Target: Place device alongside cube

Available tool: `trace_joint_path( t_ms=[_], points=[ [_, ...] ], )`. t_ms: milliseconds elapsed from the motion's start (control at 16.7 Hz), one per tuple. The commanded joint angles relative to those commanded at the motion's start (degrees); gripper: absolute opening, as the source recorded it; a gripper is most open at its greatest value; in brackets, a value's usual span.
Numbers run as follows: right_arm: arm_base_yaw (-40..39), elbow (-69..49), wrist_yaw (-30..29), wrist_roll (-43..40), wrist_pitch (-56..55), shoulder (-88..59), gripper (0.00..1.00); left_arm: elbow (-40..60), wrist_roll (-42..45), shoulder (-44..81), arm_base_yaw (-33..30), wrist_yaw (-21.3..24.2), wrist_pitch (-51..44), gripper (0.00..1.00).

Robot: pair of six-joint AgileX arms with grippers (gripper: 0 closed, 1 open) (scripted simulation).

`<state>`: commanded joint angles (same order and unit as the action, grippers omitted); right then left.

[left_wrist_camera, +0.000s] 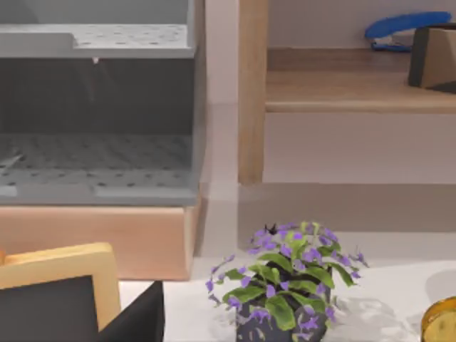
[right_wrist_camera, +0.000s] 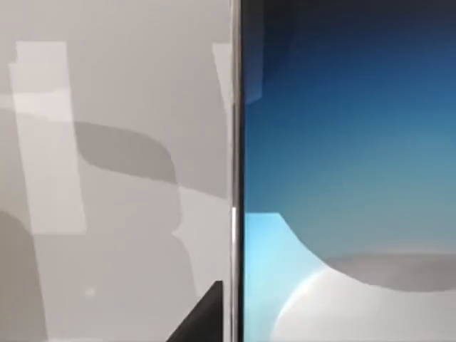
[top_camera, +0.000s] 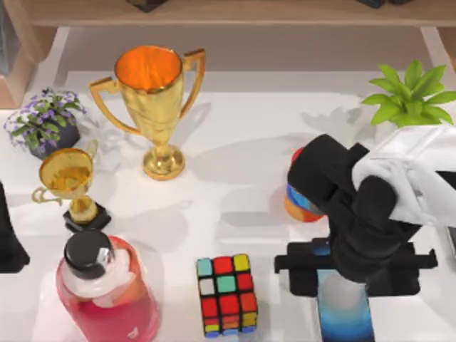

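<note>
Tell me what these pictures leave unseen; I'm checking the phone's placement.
- Right claw: top view, arm covers the fingers; grip unclear.
- Device: top view, bottom edge crops it.
- Striped object: top view, arm hides most.
- Left claw: cropped at the left edge.

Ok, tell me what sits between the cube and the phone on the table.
Nothing: in the top view, bare white table separates the cube from the phone, which lies to its right under the right end effector.
</note>
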<state>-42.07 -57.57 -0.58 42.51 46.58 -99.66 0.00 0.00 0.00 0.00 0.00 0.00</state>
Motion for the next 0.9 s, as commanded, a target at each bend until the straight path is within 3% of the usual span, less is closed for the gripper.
trace_joint_path(
  t_ms=[300,900],
  points=[
    [0.15,0.46,0.09,0.18,-0.05,-0.47,0.00,0.00,0.00,0.00,0.00,0.00,0.00,1.00],
    [0.15,0.46,0.09,0.18,-0.05,-0.47,0.75,0.00,0.00,0.00,0.00,0.00,0.00,1.00]
  ],
)
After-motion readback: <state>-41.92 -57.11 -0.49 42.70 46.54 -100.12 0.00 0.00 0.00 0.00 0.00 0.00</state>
